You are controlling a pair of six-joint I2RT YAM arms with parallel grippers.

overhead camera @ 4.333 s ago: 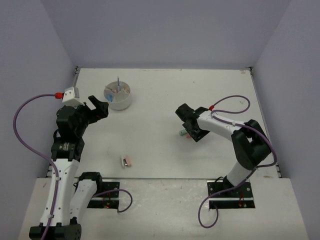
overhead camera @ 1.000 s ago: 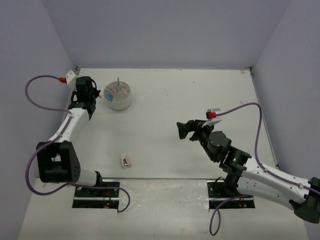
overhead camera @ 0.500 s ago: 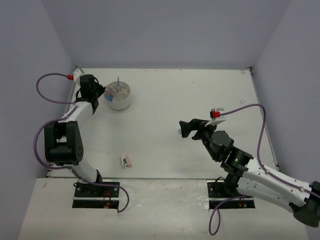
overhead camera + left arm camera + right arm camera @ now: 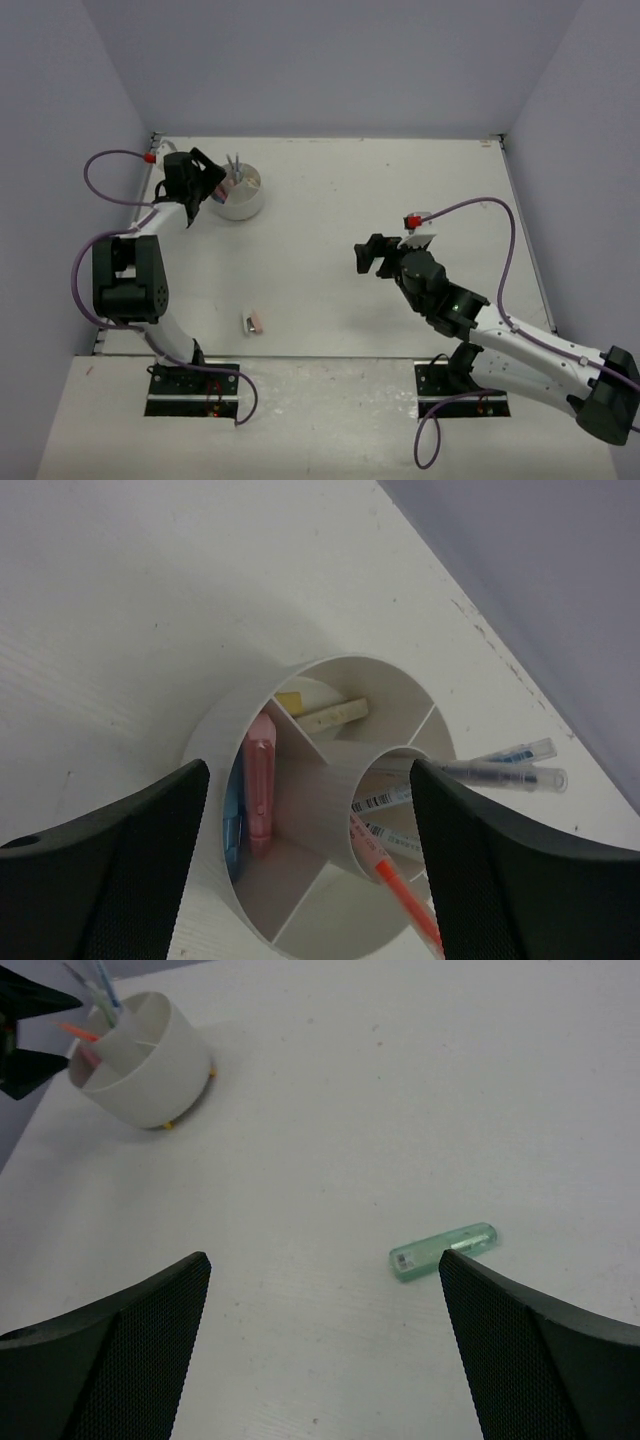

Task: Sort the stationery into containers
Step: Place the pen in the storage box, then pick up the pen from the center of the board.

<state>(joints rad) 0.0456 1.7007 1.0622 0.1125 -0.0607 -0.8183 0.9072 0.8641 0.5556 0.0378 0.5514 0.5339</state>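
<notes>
Left end effector hangs spread and empty over the dish; right end effector is spread short of the green capsule on the surface, which an off-centre closure may flick away

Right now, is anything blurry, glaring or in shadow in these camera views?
Left wrist: the fingers are dark and soft-edged, the dish sharp, its compartments shaded. Right wrist: fingers dark too, green capsule crisp. Top view: even light, no glare.

The dish looks matt white plastic, the green capsule glossy translucent plastic
</notes>
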